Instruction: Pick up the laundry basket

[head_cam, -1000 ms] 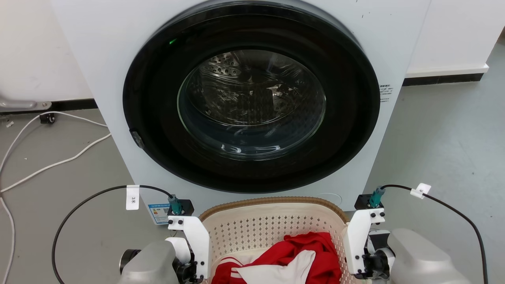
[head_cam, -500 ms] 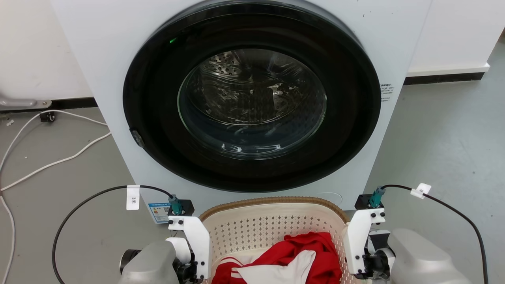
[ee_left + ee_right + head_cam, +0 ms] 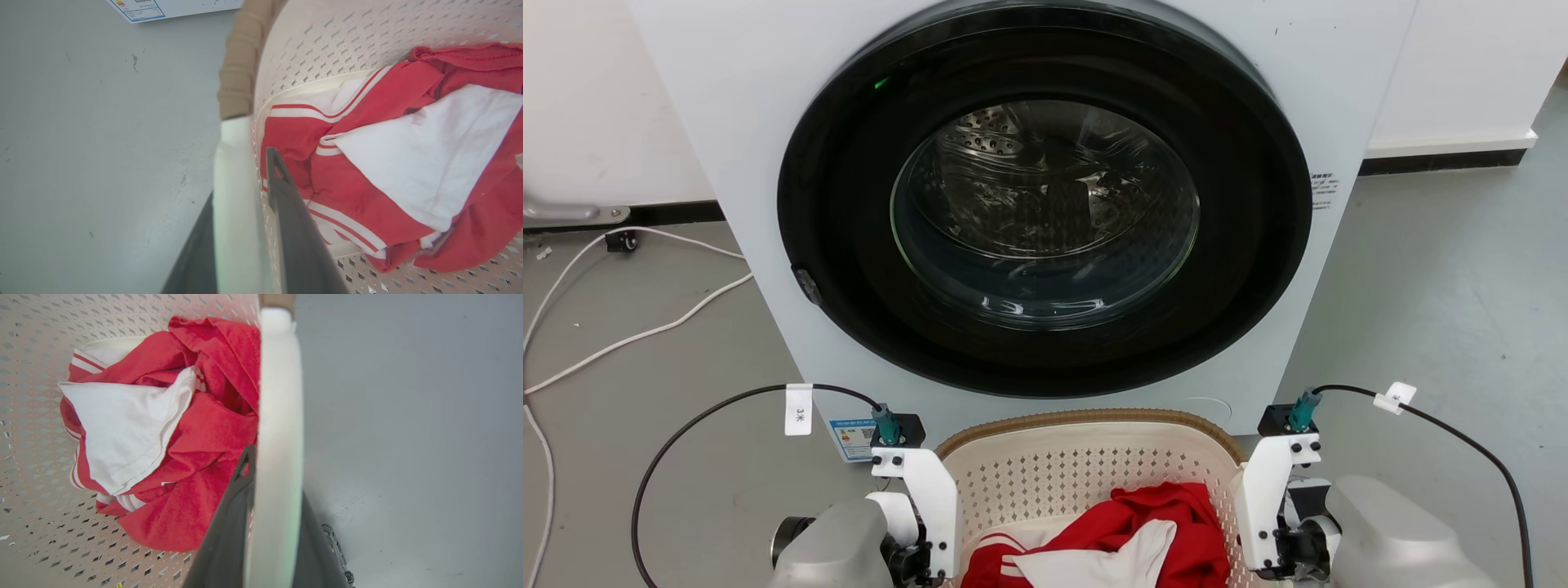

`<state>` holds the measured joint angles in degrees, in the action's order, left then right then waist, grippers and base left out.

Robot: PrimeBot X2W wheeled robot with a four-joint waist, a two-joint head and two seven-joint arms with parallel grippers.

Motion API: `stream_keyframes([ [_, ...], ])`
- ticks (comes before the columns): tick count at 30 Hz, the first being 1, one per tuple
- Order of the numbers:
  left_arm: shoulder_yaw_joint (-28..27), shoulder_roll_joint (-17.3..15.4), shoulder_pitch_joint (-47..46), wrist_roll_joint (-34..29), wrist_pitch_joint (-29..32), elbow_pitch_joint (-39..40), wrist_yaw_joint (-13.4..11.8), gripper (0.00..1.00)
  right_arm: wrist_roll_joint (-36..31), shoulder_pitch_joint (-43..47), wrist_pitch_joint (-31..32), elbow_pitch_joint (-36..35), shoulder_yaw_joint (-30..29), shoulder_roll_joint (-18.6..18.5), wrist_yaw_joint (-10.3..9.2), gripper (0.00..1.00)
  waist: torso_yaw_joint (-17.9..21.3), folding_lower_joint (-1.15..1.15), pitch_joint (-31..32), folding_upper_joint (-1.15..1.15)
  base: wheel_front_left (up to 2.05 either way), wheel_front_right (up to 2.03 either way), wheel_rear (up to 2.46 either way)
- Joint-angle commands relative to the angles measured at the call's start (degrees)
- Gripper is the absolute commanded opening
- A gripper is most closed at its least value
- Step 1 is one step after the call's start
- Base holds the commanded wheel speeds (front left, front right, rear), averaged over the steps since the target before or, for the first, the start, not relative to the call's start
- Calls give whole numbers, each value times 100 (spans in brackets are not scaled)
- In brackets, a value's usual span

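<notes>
Washer [image 3: 727, 122]: 1.
Laundry basket [image 3: 1078, 474], directly before the washer: 1.
Heap of red-and-white cloth [image 3: 1143, 531], before the washer: 1; garments within cannot be counted.
Grippers: 2, namely left gripper [image 3: 245, 171] and right gripper [image 3: 278, 465].
Black cables [image 3: 841, 389] [image 3: 1462, 437], before the washer: 2.
White tags [image 3: 797, 408] [image 3: 1399, 394]: 2.
Sticker [image 3: 854, 441], washer's lower left corner: 1.
White cord [image 3: 645, 335], left of the washer: 2 strands; whether one cord, unclear.

Closed washer [image 3: 1045, 204], red-white garment [image 3: 1160, 523], white cable [image 3: 654, 333]
</notes>
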<state>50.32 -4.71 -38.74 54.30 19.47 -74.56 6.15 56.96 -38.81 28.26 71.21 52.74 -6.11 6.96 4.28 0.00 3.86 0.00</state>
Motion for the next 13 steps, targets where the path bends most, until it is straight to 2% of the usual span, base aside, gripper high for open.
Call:
stream_keyframes([
  [1,26,259,-15,50,-32,121,148,0,48,-93,-10,-119,45,257,97,0,0,0,-4,0,0,0,0],
  [13,62,244,-57,65,-54,122,163,0,168,-118,-40,-99,141,263,97,0,-3,0,-34,0,0,0,0],
])
